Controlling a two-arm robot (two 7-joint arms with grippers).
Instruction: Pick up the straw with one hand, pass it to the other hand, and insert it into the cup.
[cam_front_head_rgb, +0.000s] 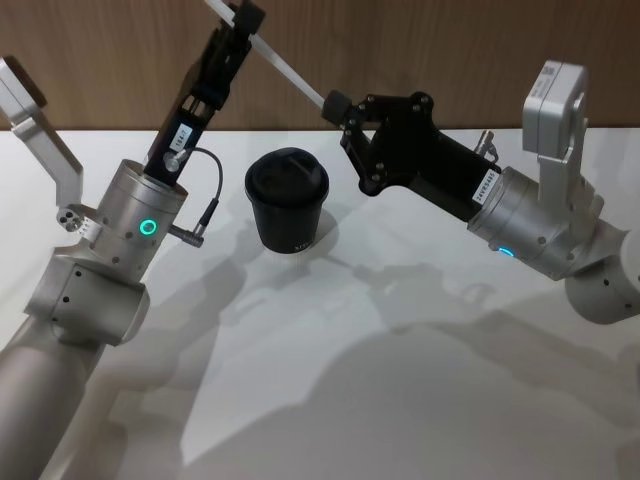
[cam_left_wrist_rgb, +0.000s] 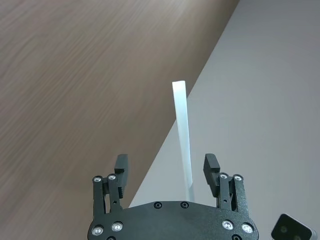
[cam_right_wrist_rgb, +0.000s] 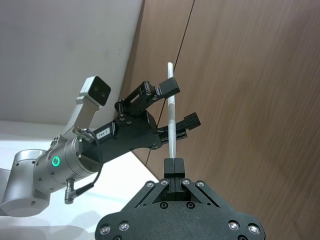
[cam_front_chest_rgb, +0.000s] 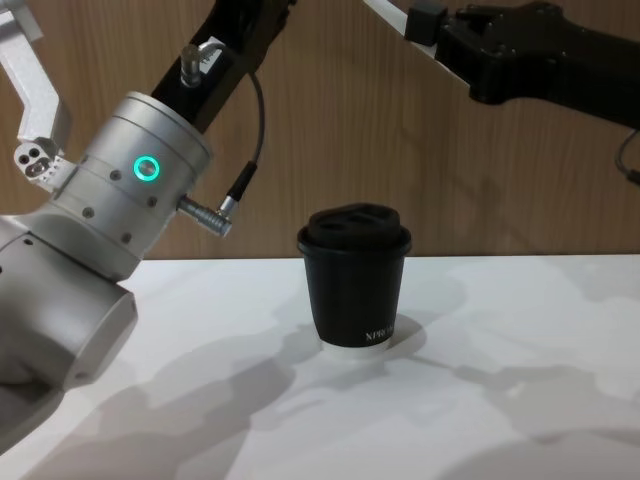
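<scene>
Up over the cup (cam_front_head_rgb: 287, 200), R gripper (cam_right_wrist_rgb: 173, 167) pinches the straw (cam_left_wrist_rgb: 183, 130) end, L gripper (cam_left_wrist_rgb: 166, 166) raised, wide open astride it

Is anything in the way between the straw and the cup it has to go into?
Nothing visible. The right gripper holds the straw up in the air, the open left gripper straddles it, and the space above the lidded cup is free.

I see a thin white straw (cam_front_head_rgb: 292, 70) held aloft, slanting above and behind the cup (cam_front_head_rgb: 287, 205). The right gripper (cam_front_head_rgb: 333, 102) pinches its lower end. Its upper part passes between the left gripper's (cam_left_wrist_rgb: 166, 162) spread fingers. The black, lidded cup stands upright on the table (cam_front_head_rgb: 400, 400).
</scene>
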